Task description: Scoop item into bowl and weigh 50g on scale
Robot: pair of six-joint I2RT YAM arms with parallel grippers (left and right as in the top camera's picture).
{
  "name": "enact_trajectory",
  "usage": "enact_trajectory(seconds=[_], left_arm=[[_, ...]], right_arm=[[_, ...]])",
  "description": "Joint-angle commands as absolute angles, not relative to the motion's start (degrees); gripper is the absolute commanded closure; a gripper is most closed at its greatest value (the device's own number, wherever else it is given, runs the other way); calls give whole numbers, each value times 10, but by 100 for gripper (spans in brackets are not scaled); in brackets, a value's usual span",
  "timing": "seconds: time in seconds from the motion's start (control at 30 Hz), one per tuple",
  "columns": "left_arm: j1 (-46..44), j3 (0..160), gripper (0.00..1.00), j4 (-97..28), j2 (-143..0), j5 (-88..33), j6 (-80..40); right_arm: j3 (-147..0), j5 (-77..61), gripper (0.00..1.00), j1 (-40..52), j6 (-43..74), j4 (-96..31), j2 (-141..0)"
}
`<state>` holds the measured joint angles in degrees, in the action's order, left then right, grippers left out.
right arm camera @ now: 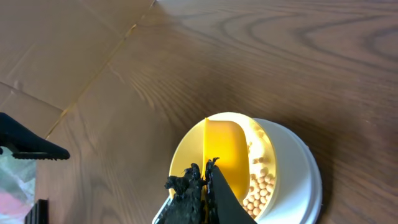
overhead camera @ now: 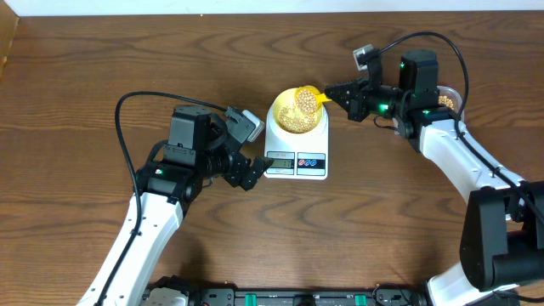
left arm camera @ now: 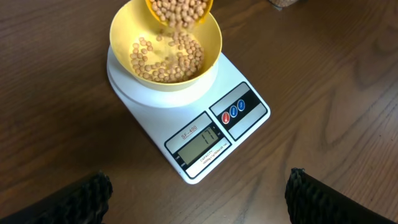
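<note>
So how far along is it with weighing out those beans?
Done: the bowl sits on the scale with some soybeans in it. In hand: the right fingers tip the yellow scoop, pouring more. Remaining: topping up to the target; the display is unclear.

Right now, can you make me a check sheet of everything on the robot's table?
Surface: brown wooden table, grain showing.
Job's things: bowl sits on the scale; beans lie inside it, and more tip out of the yellow scoop above.
Clutter: tub with beans, half hidden behind the right arm.
Grippers: left gripper open, empty, near the scale; right gripper shut on the scoop's handle.
Cables: black cable loops by the left arm; another arcs over the right arm.
Surroundings: cardboard-like sheet past the table edge.
</note>
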<state>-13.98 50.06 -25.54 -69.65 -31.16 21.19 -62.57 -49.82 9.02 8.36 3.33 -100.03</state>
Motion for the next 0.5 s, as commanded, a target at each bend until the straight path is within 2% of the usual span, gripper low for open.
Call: enact_trajectory(seconds=[0.0, 0.47], left_arm=[[-138, 500, 9, -256, -691, -308, 213], [-138, 500, 9, -256, -691, -308, 213]], right_arm=[[-629, -495, 99, 95, 67, 34, -1004], [-629, -494, 99, 95, 41, 35, -1004]])
